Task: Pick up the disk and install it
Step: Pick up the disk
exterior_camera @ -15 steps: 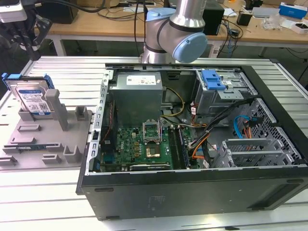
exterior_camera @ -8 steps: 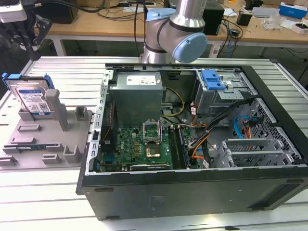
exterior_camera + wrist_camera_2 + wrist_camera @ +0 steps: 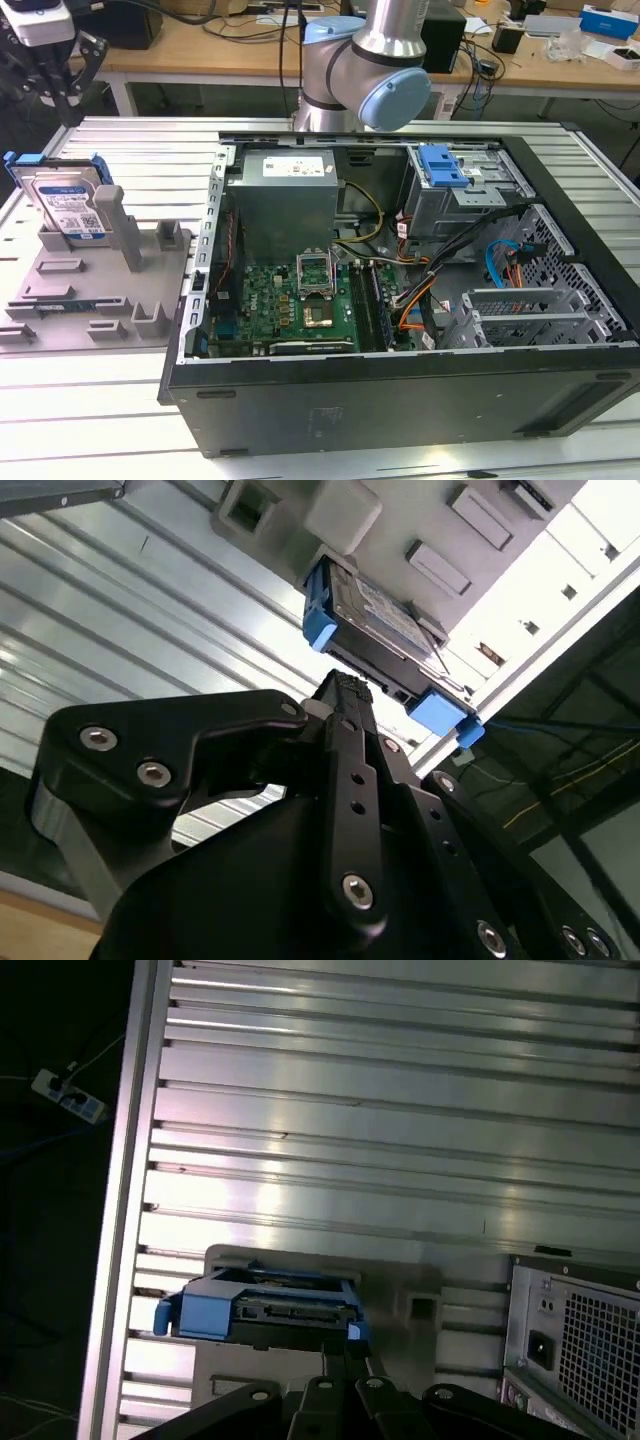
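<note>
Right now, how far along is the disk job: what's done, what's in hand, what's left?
Nothing looks done yet: the disk stands upright in its gray holder, beside the open computer case. In hand: the gripper hangs above the disk, not touching it and holding nothing. Left: both the pickup and the install.

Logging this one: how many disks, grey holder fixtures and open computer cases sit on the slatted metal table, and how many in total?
disk: 1, standing on edge in the fixture
grey holder fixture: 1
open computer case: 1
Total: 3
</note>
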Tool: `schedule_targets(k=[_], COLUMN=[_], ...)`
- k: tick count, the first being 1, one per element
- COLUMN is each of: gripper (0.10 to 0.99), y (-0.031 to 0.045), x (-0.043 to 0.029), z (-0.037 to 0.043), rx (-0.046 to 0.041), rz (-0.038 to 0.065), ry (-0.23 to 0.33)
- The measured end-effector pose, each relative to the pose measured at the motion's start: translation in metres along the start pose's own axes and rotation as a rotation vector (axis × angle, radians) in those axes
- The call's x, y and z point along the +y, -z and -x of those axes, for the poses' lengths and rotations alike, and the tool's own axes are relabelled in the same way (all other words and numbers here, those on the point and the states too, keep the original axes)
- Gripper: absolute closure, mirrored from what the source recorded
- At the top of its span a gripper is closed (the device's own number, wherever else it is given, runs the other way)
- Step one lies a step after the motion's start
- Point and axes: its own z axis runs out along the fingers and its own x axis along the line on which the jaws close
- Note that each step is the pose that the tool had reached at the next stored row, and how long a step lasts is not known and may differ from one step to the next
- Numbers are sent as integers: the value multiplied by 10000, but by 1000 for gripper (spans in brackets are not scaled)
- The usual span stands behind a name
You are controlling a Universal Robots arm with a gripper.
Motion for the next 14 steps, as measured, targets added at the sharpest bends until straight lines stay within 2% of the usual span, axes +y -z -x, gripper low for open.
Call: schedule_targets(k=[11,13,14], gripper=[973,851,792], y=[-6,-8,-9], x=[7,7,8], z=[1,1,1], rx=[90,104,119], rz=[-45,-52,-59], ry=[2199,2559,2918])
